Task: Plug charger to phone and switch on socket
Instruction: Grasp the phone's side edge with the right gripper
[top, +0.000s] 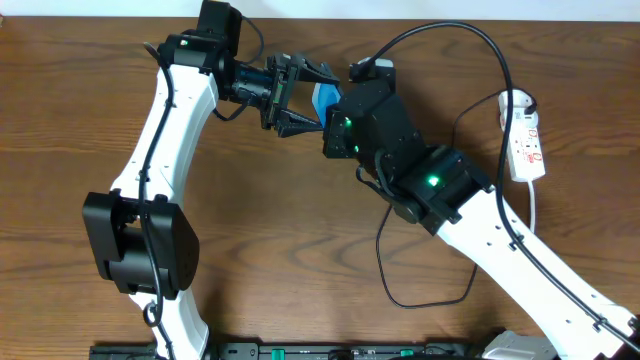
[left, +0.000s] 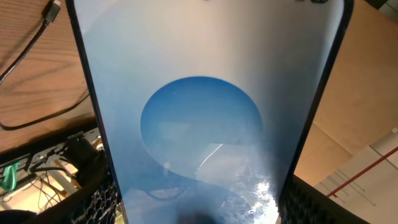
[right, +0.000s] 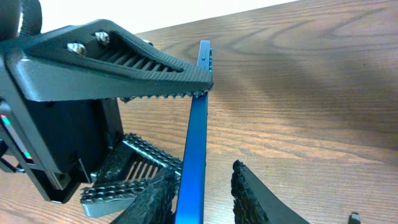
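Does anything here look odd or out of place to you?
Yes, the phone. Instead of lying flat, it stands on its thin edge, clamped by the left gripper, with the right gripper closing around it. The charger loops loose over the table, and the socket sits well off to the side.

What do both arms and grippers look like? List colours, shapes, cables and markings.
Left arm and right arm: white tubular links, black joint housings, thin black cables along them; green lights glow on the right wrist. Left gripper: black, ribbed fingers with sawtooth edges, silver screws. Right gripper: black, rough-textured pads.
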